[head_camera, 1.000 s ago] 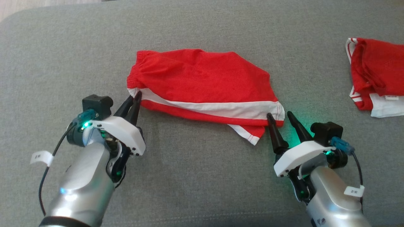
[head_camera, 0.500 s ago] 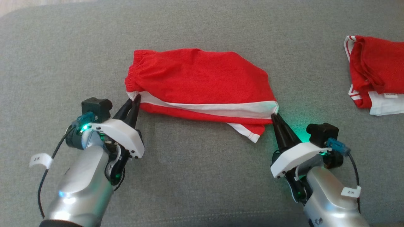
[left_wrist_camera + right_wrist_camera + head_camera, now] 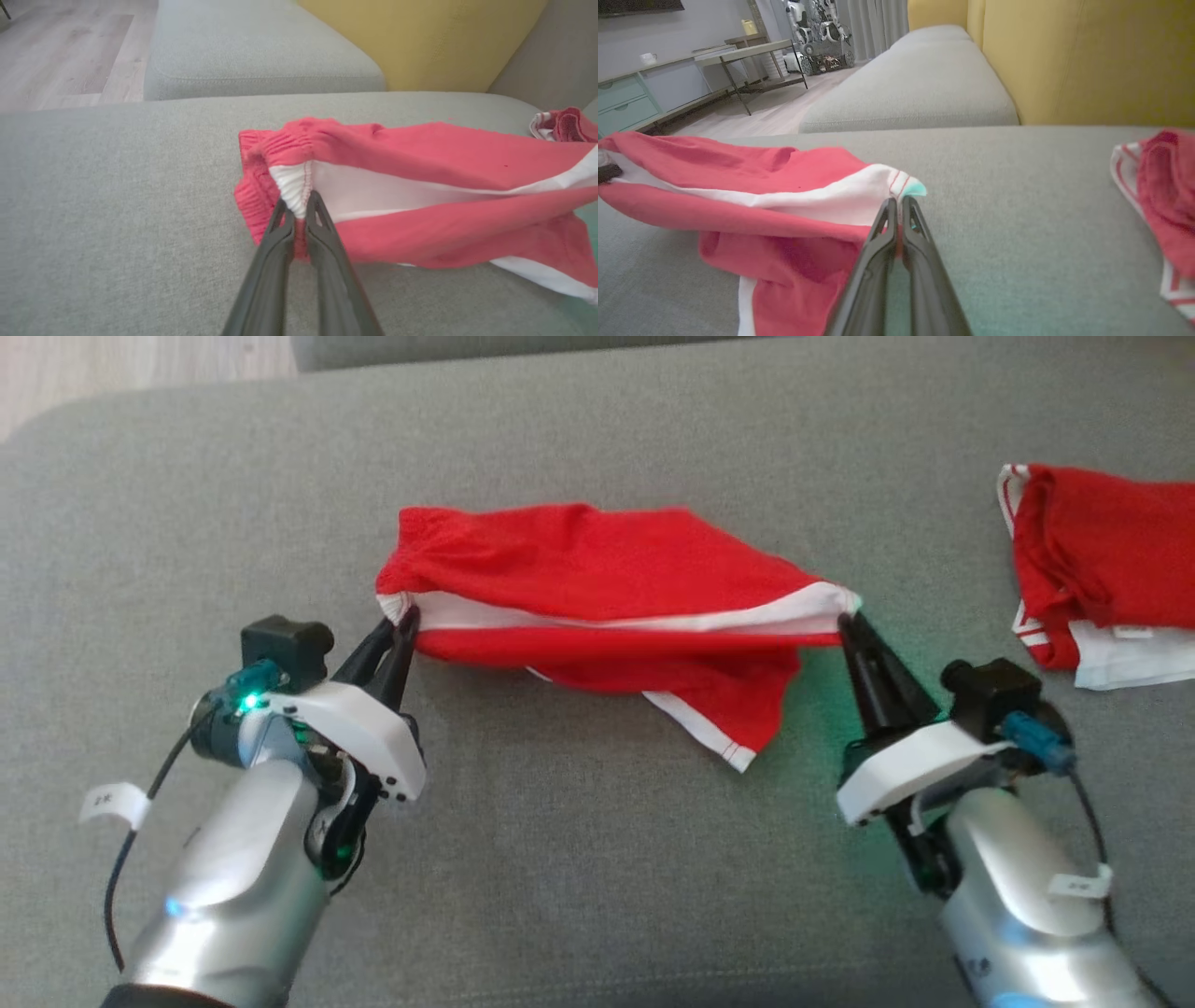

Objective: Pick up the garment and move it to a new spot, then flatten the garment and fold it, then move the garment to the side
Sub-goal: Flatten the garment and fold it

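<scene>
A: Both hands are on! The left hand [image 3: 400,619] is clenched on the shorts [image 3: 607,569], right at the white waistband corner, the end far from the pile [image 3: 1092,551].

B: And the right hand [image 3: 846,620] pinches the white hem corner at the end nearer the pile. Two corners, one edge stretched tight between them. To my eye that is a hold for lifting the cloth without bunching.

A: The shorts sit on the sofa [image 3: 597,877], well apart from the pile. The taut edge is raised and one leg sags beneath it.

B: The poses? Both forearms come in low, and each hand tilts inward toward the other.
</scene>
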